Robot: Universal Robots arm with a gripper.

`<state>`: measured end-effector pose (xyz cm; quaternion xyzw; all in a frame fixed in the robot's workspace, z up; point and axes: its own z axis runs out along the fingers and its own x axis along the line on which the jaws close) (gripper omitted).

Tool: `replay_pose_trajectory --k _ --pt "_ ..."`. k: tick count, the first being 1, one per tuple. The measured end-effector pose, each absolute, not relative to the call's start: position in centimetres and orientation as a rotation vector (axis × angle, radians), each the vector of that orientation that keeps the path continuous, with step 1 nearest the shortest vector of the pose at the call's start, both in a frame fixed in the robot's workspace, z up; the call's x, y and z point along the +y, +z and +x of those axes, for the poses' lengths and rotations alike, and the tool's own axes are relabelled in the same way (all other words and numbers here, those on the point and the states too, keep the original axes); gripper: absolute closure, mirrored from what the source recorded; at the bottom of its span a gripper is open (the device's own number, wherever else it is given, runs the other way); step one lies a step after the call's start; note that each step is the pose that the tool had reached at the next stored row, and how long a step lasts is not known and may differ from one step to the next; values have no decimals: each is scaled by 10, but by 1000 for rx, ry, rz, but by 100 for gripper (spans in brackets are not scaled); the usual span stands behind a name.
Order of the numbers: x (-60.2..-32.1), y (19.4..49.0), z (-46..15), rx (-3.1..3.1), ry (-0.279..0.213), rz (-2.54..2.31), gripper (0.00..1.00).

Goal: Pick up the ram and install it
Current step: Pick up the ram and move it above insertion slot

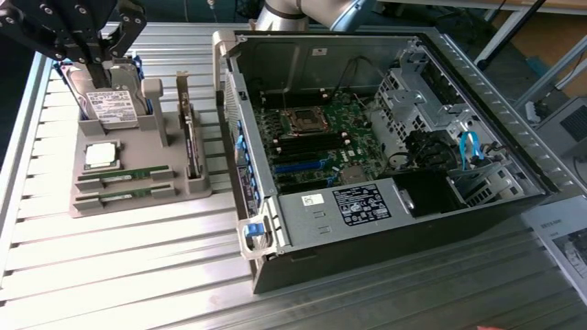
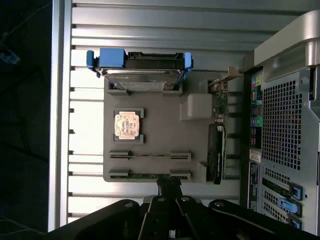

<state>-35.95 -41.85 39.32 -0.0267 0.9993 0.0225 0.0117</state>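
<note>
A silver bench top of ribbed aluminium slats [image 1: 110, 275] [image 2: 150, 30] carries everything. Two things rest directly on it. Toward the exterior view's left lies a flat grey plastic holder tray [image 1: 137, 148] [image 2: 165, 130] with moulded slots and posts. Just beside it, toward the exterior view's right, a black and silver desktop computer case [image 1: 385, 251] [image 2: 285, 125] lies on its side, open upward. At the far right edge is what may be a printed paper sheet [image 1: 564, 240], cut off by the frame.
</note>
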Motion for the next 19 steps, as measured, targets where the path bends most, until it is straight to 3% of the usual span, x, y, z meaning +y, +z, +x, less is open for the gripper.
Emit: replay_pose_trajectory --k 19 --pt "-418 393 -359 3020 77 -816 90"
